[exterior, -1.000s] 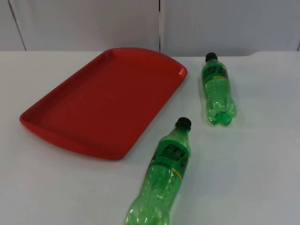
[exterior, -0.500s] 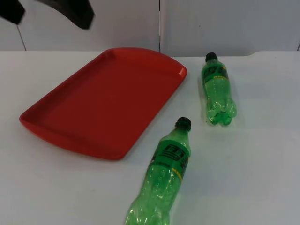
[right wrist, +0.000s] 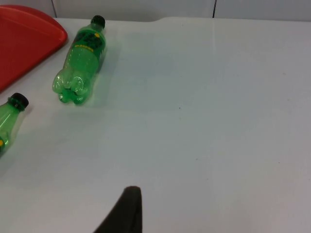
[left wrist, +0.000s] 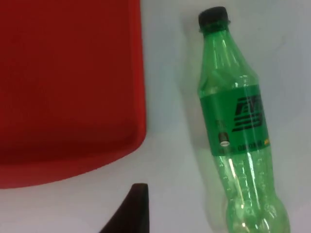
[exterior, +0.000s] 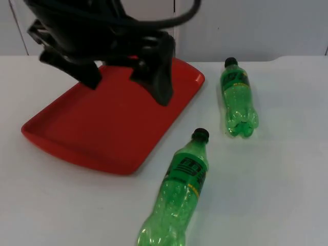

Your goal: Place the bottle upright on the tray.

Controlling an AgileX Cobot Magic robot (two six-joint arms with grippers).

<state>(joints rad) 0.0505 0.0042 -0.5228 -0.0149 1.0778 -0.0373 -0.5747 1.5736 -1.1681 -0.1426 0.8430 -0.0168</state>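
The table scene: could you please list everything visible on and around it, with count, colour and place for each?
tray: one, red, lying flat on the left part of the table, nothing resting on it.
bottles: two, green with black caps, both lying on their sides on the table to the right of the tray; the far bottle near the tray's back corner, the near bottle by the tray's front edge, caps pointing towards the wall.
table: one, white.
partition wall: one, grey, behind the table.
left gripper: one, black, open, above the tray's far end.
right gripper: one, black, over bare table right of the bottles, waiting.
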